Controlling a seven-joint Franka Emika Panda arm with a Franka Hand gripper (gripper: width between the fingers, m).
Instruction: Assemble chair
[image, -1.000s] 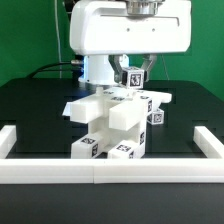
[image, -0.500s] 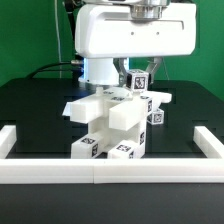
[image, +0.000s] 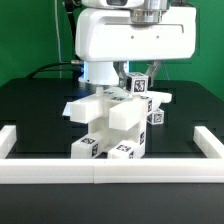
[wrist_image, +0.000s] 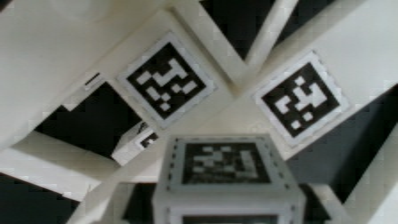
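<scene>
In the middle of the black table (image: 30, 110) the half-built chair (image: 112, 125) stands just behind the white border rail (image: 110, 168). My gripper (image: 137, 80) is clamped on a small tagged piece (image: 138, 86) at the chair's top. I think I must keep this piece square and move slowly, so the stack does not tip.

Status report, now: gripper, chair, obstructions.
Gripper low over the chair, apparently shut on a small tagged cube. Chair part-built, standing inside the white rail. Nothing seen in the way.
</scene>
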